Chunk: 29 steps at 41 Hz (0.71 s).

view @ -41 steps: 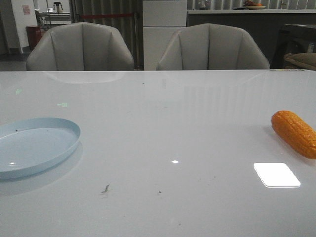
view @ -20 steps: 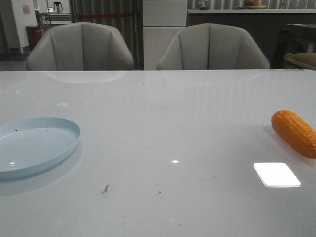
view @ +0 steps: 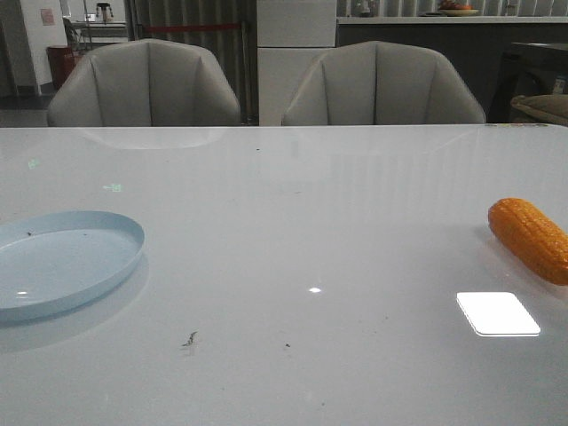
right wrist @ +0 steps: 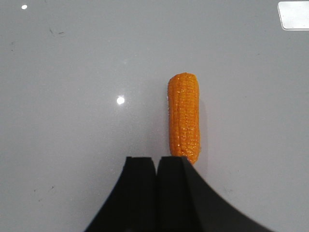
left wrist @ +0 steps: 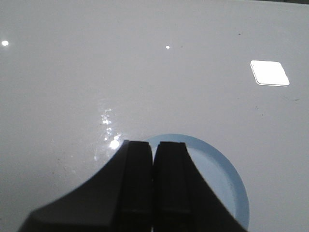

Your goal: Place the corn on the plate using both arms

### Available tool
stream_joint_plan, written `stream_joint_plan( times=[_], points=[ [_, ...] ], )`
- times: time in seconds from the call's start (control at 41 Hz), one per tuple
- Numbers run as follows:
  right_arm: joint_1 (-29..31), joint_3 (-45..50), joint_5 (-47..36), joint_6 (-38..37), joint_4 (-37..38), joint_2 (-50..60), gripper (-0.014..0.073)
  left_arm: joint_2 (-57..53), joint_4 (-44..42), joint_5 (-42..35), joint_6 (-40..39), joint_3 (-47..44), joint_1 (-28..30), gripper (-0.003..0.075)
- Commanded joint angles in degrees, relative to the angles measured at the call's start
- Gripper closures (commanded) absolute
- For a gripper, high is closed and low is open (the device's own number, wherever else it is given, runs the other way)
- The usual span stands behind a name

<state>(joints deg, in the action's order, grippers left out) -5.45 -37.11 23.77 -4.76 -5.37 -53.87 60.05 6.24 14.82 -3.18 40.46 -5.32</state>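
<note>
Orange corn and blue plate sat at opposite ends of table, both grippers closed and empty

Orange against a glossy white table [view: 293,222], the corn [view: 531,240] lay at the far right edge of the front view, angled so one rounded end pointed away from the robot and the other ran out of frame. The pale blue plate [view: 62,262] rested well apart from it at the left edge, bare but for a few dark specks.

Neither arm showed in the front view. The right gripper [right wrist: 157,162] hung above the table with its black fingers pressed together and nothing between them; the corn [right wrist: 184,116] stretched lengthwise just beyond them, slightly off to one side of the closed tips. The left gripper [left wrist: 153,147] was likewise closed and empty, poised over the plate [left wrist: 222,183], whose rim curved out from behind the fingers.

That layout appeared to explain the two-arm task: the cob lay on the right arm's side and the plate on the left's, so a handover in the middle looked likely. The right fingers would need to part before any grasp, which had not begun.

Two grey upholstered chairs [view: 146,84] stood behind the table, and ceiling lights glared off its surface. No brand, label or legible writing could be made out on any item.
</note>
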Motion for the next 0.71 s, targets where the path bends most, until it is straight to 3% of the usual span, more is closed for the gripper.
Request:
stream_joint_plan(
  times=[0.0, 0.146, 0.22, 0.585, 0.683],
  points=[
    [0.0, -1.9, -3.8, -0.2, 2.1, 0.4, 0.0413, 0.8, 2.3, -3.1, 0.0, 1.9, 0.1, 0.0593],
    [0.0, -1.9, -3.8, -0.2, 3.0, 0.4, 0.0183, 2.1, 2.4, -4.0, 0.0, 1.9, 0.1, 0.0612],
    [0.0, -1.9, -3.8, -0.2, 3.0, 0.4, 0.0141, 2.4, 2.4, -4.4, 0.0, 1.9, 0.1, 0.0627],
    [0.0, -1.9, -3.7, -0.2, 3.0, 0.4, 0.0139, 2.4, 1.7, -5.2, 0.0, 1.9, 0.1, 0.0629],
    [0.0, -1.9, -3.7, -0.2, 3.0, 0.4, 0.0139, 2.5, 1.2, -5.4, 0.0, 1.9, 0.1, 0.0599]
  ],
)
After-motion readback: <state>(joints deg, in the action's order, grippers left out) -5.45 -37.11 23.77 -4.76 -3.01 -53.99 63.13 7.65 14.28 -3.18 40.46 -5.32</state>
